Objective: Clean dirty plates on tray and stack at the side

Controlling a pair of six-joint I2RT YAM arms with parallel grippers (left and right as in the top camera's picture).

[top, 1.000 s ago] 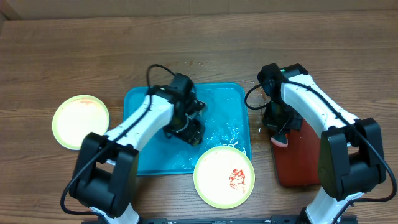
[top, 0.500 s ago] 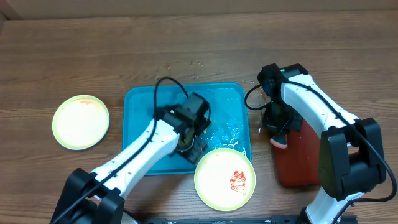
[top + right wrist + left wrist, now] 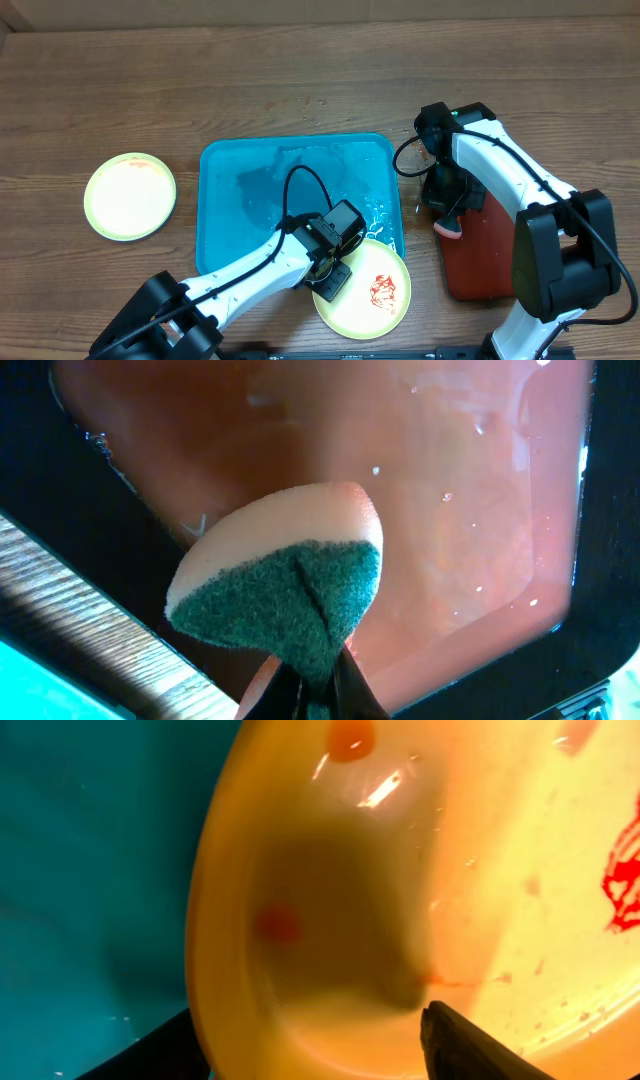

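Note:
A green-rimmed dirty plate (image 3: pixel 372 262) with a red sauce smear (image 3: pixel 380 290) lies half over the near right corner of the turquoise tray (image 3: pixel 250 190). My left gripper (image 3: pixel 330 279) is down at this plate's left rim. In the left wrist view the plate (image 3: pixel 420 870) fills the frame, and the left gripper (image 3: pixel 310 1038) is open, one finger outside the rim over the tray (image 3: pixel 90 870) and one over the plate's inside. A second green-rimmed plate (image 3: pixel 130 195) sits on the table at the left. My right gripper (image 3: pixel 315 690) is shut on a green-and-white sponge (image 3: pixel 280 585).
A dark red-brown tray (image 3: pixel 480 260) with a black rim lies right of the turquoise tray, and the right gripper (image 3: pixel 450 218) hangs with the sponge over its near left part. Its wet inside (image 3: pixel 450 480) shows in the right wrist view. Water glistens on the turquoise tray.
My left arm has swung from the middle of the turquoise tray toward its near right corner, down to the dirty plate's rim, its jaws narrowing. The right arm has not moved.

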